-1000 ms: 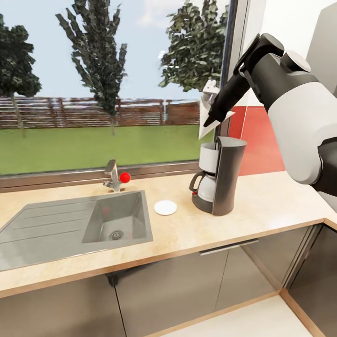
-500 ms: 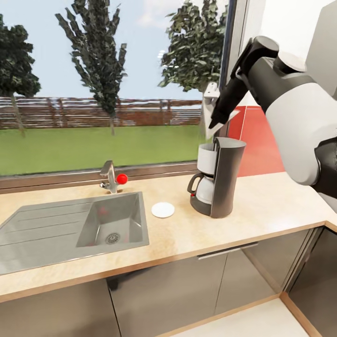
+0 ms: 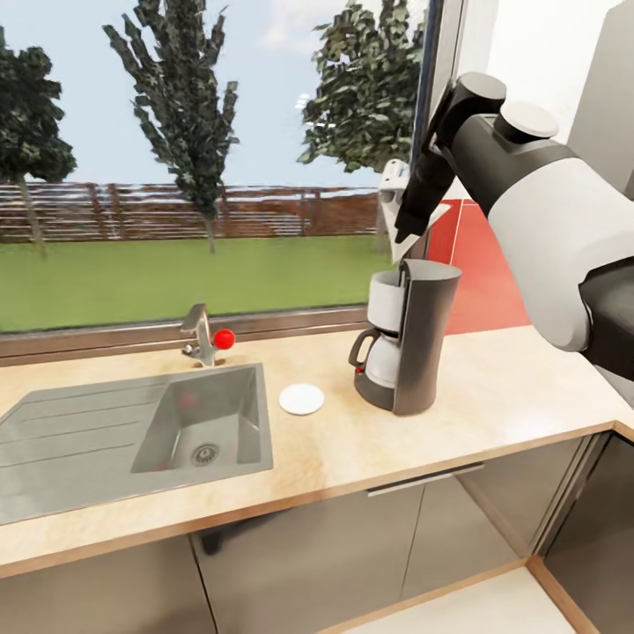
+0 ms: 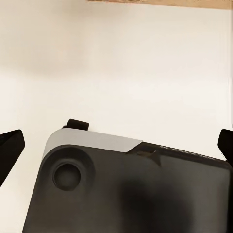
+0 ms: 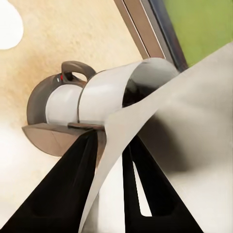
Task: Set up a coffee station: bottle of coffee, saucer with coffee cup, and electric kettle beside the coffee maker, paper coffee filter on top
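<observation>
The coffee maker [image 3: 407, 336] stands on the table [image 3: 493, 396] toward its right part, a tall dark grey column with a white upper section and a white carafe whose black loop handle faces the sink [image 3: 202, 423]. A small red mark shows low on the carafe side; no lettering on the machine can be read. Just left of it, apart from its base, lies the saucer [image 3: 301, 399], a small flat white round plate sitting between the machine and the sink. The table itself is a pale beige slab with glossy dark grey cabinet fronts below.

The right gripper [image 3: 407, 231] hangs directly above the top of the coffee maker, its dark jaws clenched on the paper coffee filter [image 3: 394, 189], a thin white sheet pinched between the two black fingers [image 5: 73, 189]. In the right wrist view the paper fans out wide past the fingers and its lower edge lies close over the white rim of the machine; whether it touches I cannot tell.

The left gripper [image 4: 116, 145] shows dark fingertips spread wide at both edges of its own view, released, holding nothing, above a grey and black robot housing [image 4: 126, 189].

A faucet [image 3: 199, 333] with a red knob stands at the far side of the sink, before the window.
</observation>
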Robot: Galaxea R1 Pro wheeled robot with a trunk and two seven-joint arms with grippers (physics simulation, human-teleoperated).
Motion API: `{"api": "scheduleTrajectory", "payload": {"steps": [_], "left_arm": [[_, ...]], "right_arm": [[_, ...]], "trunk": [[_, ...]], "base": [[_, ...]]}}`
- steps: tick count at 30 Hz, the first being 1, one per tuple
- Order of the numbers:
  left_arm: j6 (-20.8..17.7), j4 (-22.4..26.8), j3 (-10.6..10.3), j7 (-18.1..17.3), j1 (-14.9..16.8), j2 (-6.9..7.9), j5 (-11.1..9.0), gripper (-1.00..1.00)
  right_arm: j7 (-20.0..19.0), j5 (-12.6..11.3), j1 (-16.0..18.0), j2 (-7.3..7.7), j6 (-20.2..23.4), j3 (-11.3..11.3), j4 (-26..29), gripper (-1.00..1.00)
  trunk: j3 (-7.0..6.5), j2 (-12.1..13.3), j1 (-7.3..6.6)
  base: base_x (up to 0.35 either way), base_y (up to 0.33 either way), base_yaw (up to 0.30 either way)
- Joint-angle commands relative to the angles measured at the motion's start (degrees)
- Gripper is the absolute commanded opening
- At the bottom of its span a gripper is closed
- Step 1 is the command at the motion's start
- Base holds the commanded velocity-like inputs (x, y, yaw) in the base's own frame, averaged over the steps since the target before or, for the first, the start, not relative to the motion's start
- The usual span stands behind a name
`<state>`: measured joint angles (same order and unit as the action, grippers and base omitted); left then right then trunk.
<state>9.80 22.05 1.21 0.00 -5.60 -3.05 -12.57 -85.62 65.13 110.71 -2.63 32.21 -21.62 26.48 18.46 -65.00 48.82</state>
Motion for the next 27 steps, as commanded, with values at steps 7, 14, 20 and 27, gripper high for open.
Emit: {"api": "scheduleTrajectory", "payload": {"steps": [7,14,20,27], "left_arm": [[0.0,0.1,0.2,0.0,0.0,-0.03,-0.2,1.0],[0.0,0.1,0.2,0.0,0.0,-0.03,-0.2,1.0],[0.1,0.0,0.2,0.0,0.0,-0.03,-0.2,1.0],[1.3,-1.3,0.8,0.2,-1.3,-1.34,-1.5,1.0]], "right_arm": [[-0.2,1.2,-0.2,-0.01,0.7,-0.2,-0.1,-1.0],[-0.2,1.2,-1.0,-0.01,0.7,-0.2,0.0,-1.0],[-0.2,1.2,-1.2,-0.01,0.6,-0.2,-0.1,-1.0],[1.1,2.5,-0.3,-0.27,1.6,-0.2,1.3,-1.0]], "trunk": [[0.06,0.0,0.02],[0.06,0.0,0.02],[0.06,0.0,0.02],[0.06,0.0,0.02]], "base": [[0.094,-0.039,0.0],[0.136,0.0,0.0],[0.133,0.0,0.0],[0.07,0.0,0.0]]}}
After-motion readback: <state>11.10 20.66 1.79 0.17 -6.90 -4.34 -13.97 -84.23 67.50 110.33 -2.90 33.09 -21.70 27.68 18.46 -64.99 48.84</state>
